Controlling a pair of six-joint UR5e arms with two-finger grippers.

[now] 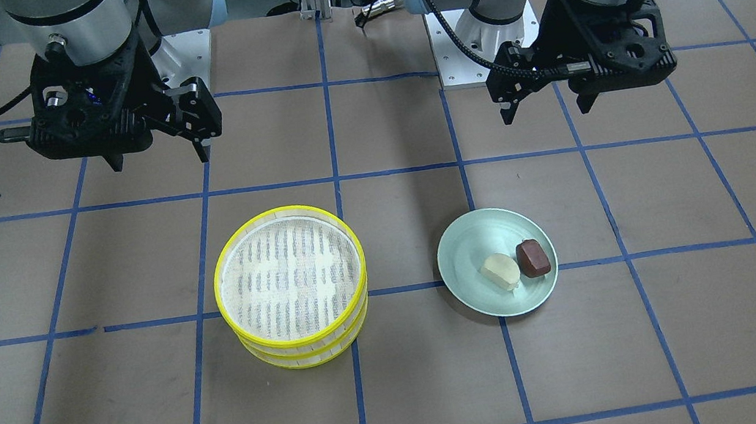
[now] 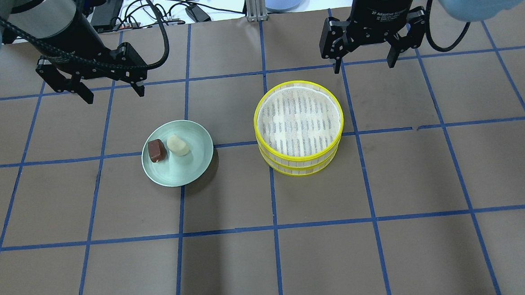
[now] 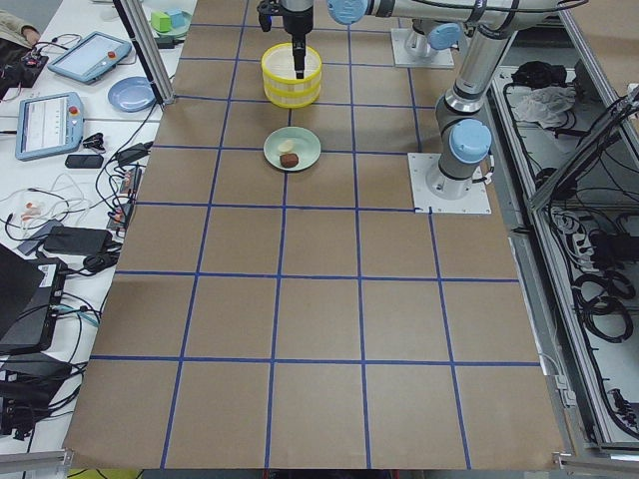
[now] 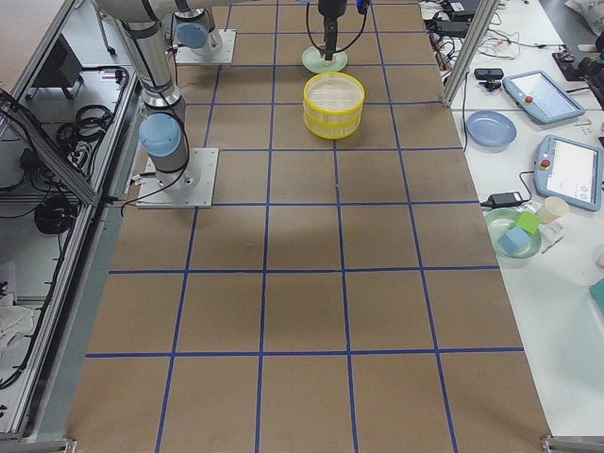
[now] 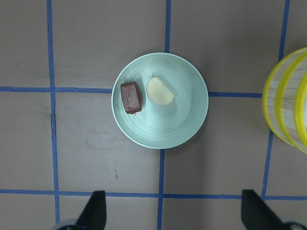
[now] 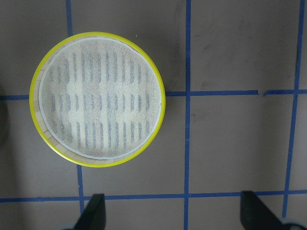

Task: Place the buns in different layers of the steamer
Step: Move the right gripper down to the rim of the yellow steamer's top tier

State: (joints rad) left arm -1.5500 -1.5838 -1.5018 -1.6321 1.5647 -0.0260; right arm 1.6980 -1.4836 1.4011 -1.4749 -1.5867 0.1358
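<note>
Counted in the overhead view: 2 buns, 1 cream-white bun (image 2: 178,145) and 1 reddish-brown bun (image 2: 156,150); 1 pale green plate (image 2: 178,176); 2 stacked yellow-rimmed steamer trays, top layer (image 2: 300,157) on lower layer (image 2: 300,172); 2 grippers. Both buns side by side on the plate, left of centre; top layer showing only its mesh floor, lower layer's inside hidden. Left gripper (image 2: 114,97) at upper left, jaws spread wide, up-frame of the plate and apart from the buns; right gripper (image 2: 364,66) at upper right, equally wide, up-frame of the stack.
</note>
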